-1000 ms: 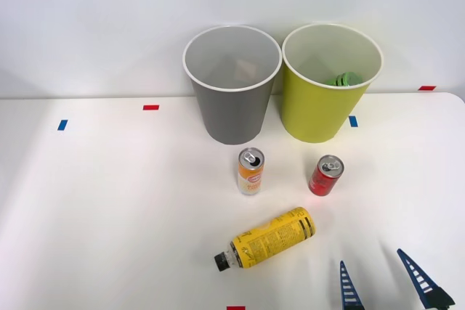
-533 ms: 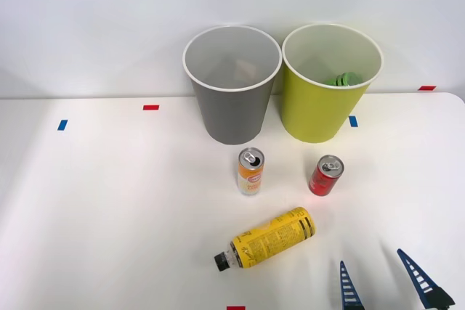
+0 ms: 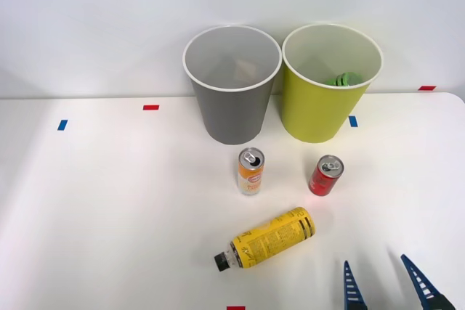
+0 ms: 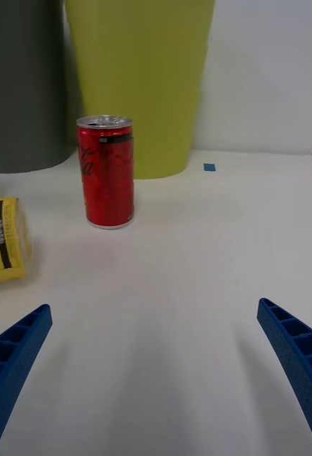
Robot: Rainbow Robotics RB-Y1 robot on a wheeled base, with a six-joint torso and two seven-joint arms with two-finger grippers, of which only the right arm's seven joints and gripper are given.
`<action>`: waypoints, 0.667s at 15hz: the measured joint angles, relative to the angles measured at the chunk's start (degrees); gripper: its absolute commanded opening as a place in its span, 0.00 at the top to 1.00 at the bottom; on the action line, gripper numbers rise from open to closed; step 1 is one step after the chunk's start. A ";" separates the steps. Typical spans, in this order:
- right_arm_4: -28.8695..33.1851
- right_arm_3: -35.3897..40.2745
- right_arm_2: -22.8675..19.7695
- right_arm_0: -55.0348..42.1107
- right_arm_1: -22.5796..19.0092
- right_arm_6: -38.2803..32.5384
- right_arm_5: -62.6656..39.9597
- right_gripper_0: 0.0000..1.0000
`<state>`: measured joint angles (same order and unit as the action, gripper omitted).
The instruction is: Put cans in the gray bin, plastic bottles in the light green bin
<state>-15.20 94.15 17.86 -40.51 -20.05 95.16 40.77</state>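
On the white table [image 3: 109,201], the round tapered gray bin [image 3: 232,107] stands far left of the group, touching the lime-green tapered bin [image 3: 320,107]. In front stand the slim orange-and-white can [image 3: 250,171] and the short red can [image 3: 325,175]; the yellow-wrapped plastic bottle [image 3: 267,238] lies on its side nearer the robot. The right gripper [image 3: 389,288] hovers low near the table edge, jaws spread wide, empty. An off-centre approach could tip the upright red can or nudge the bottle rolling.

Front cam overhead; wrist cam low, close; both share red can [image 3: 325,175] [image 4: 106,172].
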 measured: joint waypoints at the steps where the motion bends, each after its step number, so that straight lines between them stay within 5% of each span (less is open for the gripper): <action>1: -1.38 0.10 0.00 0.45 -0.06 -0.13 0.01 0.00; 10: -5.32 0.08 3.49 11.81 -2.89 -3.34 -4.31 0.00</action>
<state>-20.52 94.23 21.35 -28.71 -22.94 91.82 36.46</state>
